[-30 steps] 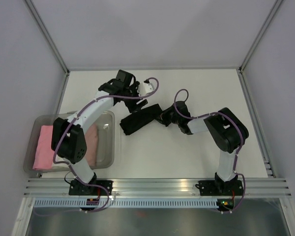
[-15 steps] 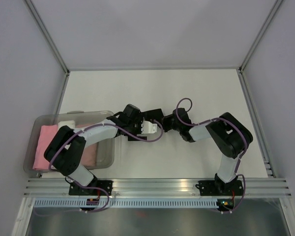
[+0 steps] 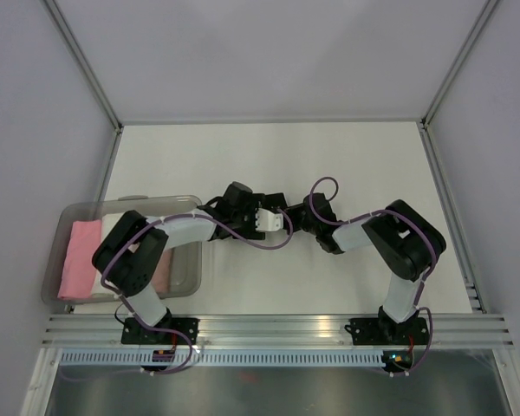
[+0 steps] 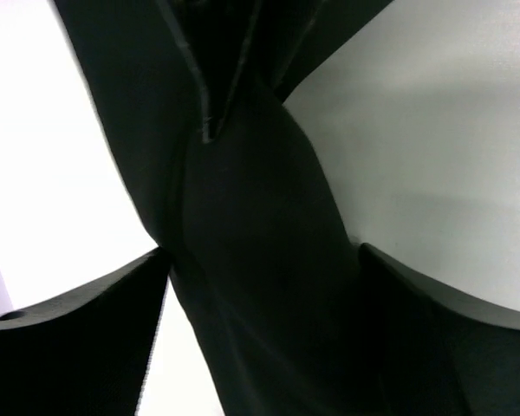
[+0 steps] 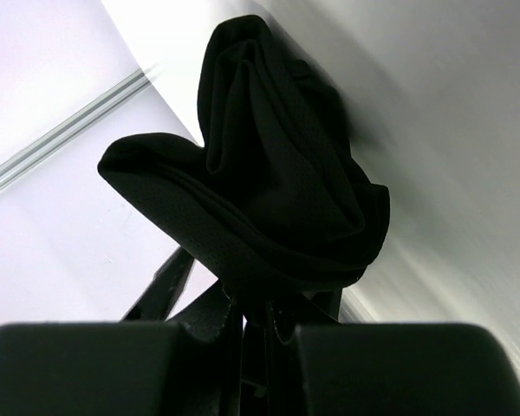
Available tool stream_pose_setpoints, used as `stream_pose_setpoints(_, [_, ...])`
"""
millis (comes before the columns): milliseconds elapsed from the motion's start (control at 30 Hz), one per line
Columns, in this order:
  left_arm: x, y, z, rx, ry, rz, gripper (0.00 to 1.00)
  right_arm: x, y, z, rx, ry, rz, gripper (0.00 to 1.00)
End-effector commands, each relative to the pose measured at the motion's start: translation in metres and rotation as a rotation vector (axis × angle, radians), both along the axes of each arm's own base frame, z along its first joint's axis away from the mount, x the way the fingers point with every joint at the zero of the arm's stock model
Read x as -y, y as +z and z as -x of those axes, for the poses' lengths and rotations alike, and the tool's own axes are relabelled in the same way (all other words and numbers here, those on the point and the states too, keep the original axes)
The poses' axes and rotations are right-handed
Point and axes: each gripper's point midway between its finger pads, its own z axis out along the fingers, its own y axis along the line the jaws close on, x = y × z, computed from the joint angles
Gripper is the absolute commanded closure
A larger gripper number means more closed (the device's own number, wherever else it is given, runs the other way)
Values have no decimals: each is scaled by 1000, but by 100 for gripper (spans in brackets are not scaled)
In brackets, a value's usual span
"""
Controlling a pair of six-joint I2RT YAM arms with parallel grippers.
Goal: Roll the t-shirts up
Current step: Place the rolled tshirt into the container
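Right gripper (image 5: 256, 322): jaws nearly closed, pinching a bunched fold of the one black t-shirt (image 5: 277, 191), which rises toward 12 o'clock in the wrist view. Left gripper (image 4: 262, 256): jaws spread wide, a strip of the same shirt running between the two fingers, unclamped. From above, the two grippers meet mid-table (image 3: 355, 156), right at 3 o'clock of left, the shirt largely hidden beneath them; at 8 o'clock, one clear bin (image 3: 193, 260) holds one pink roll (image 3: 78, 260), one white roll and one peach roll (image 3: 167, 270).
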Motion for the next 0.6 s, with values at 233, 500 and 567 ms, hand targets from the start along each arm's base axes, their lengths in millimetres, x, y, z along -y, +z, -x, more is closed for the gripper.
stream_pose_setpoints(233, [12, -13, -21, -31, 59, -13, 19, -5, 37, 0, 47, -12, -99, 100])
stream_pose_setpoints(500, [8, -9, -14, -135, 105, -8, 84, -3, 40, 4, 82, 27, -25, 66])
stream_pose_setpoints(567, [9, -4, -10, -184, 134, 11, 95, 4, 32, 9, 94, 75, 102, 52])
